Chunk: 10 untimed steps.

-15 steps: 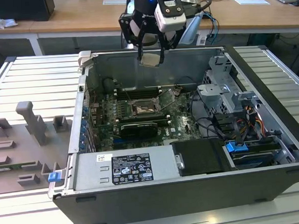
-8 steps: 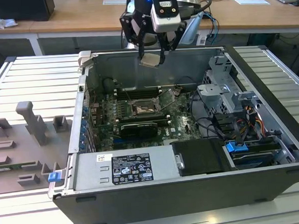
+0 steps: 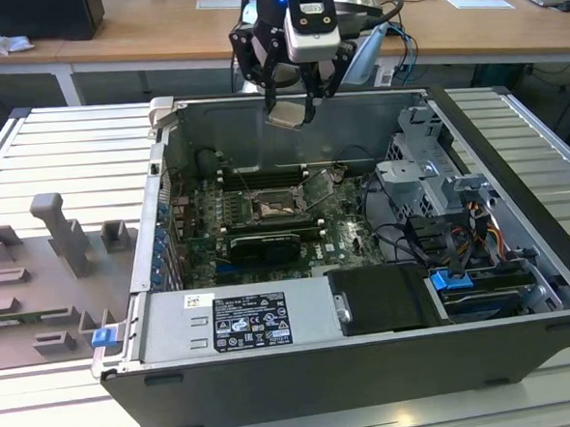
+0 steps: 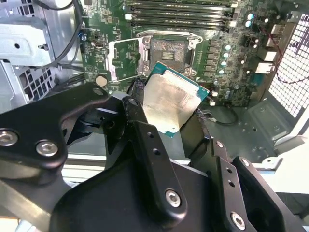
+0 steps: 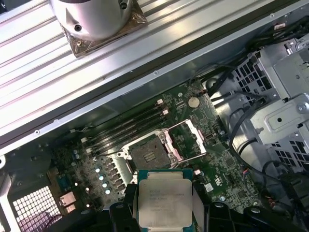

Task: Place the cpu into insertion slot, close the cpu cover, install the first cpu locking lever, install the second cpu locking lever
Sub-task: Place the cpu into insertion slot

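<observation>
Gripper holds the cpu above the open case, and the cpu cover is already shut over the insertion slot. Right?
No: the first wrist view shows the cpu cover standing open beside the empty insertion slot. The gripper does hold the cpu above the open case.

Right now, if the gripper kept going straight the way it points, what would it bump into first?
Probably the green motherboard right by the open insertion slot, and the cpu in the gripper would touch first. Depth is unclear.
</observation>
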{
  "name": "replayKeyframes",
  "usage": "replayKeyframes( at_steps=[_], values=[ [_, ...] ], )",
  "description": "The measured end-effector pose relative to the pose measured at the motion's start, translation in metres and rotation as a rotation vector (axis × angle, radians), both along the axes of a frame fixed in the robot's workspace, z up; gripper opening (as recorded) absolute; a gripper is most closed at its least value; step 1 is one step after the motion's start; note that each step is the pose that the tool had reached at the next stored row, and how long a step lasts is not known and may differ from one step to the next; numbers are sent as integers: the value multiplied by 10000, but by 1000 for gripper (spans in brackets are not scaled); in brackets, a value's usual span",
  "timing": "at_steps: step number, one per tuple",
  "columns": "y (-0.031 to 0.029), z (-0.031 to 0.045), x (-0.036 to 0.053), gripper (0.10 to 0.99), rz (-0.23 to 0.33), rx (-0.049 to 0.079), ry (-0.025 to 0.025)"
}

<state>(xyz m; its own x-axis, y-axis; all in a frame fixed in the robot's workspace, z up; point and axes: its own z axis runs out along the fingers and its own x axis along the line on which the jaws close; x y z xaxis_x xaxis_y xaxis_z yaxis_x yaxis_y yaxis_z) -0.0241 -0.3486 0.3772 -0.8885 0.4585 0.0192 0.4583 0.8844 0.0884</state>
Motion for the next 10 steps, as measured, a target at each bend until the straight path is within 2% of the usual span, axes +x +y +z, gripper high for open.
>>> replayKeyframes(
  at_steps=[10],
  values=[
    [0,-3,0,541,-964,0,0]
  ],
)
